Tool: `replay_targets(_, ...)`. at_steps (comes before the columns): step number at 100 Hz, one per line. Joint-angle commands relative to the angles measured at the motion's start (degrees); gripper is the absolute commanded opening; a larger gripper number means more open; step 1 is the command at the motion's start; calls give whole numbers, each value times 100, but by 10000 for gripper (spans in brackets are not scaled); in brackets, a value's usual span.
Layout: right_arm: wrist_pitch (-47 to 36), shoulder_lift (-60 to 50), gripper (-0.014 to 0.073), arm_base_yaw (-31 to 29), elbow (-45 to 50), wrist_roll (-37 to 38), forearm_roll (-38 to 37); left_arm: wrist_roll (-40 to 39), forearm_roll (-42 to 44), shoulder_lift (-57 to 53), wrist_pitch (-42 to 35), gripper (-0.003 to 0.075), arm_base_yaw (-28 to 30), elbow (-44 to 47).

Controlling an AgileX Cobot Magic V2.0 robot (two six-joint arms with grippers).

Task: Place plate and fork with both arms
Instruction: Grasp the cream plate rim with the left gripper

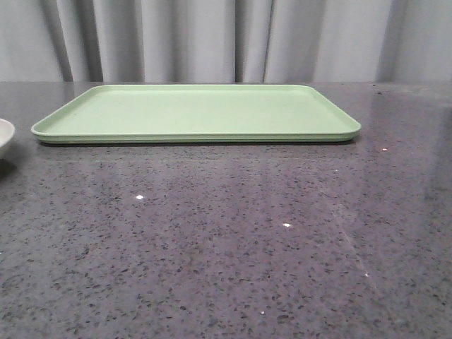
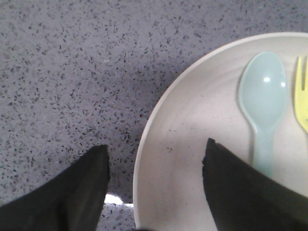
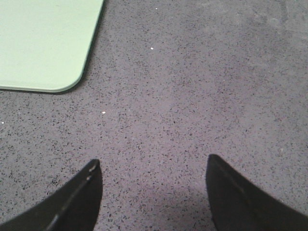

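Observation:
The cream-pink plate (image 2: 192, 125) lies on the grey table. Only a sliver of its rim shows at the far left edge of the front view (image 1: 3, 135). On the plate lie a pale blue-green spoon (image 2: 263, 103) and the yellow fork (image 2: 301, 94), of which only the tines and part of the neck show. My left gripper (image 2: 156, 149) is open and straddles the plate's rim, one finger over the table and one over the plate's inside. My right gripper (image 3: 154, 166) is open and empty over bare table. Neither gripper shows in the front view.
A flat rectangular light-green tray (image 1: 198, 113) lies at the back middle of the speckled grey table; its rounded corner shows in the right wrist view (image 3: 43, 43). A grey curtain hangs behind the table.

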Motion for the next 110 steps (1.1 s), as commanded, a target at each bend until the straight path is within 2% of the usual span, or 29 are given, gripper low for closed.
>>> replay_targets(1,-363,39,474,10,-171,-56,12,-7,-2,-9,-130,417,10,-197)
replay_targets(35,-363,39,474,10,-171,-56,12,369,-315,311,14,407,225,-197)
replay_targets(64,-363,39,474,10,-171,-56,12,424,-281,377,186,183,225,-197)
replay_targets(94,-363,39,474,10,-171,-56,12,424,-294,541,373,-10,225,-231)
replay_targets(110,-363,39,474,10,-171,-56,12,424,-294,541,738,-20,265,-465)
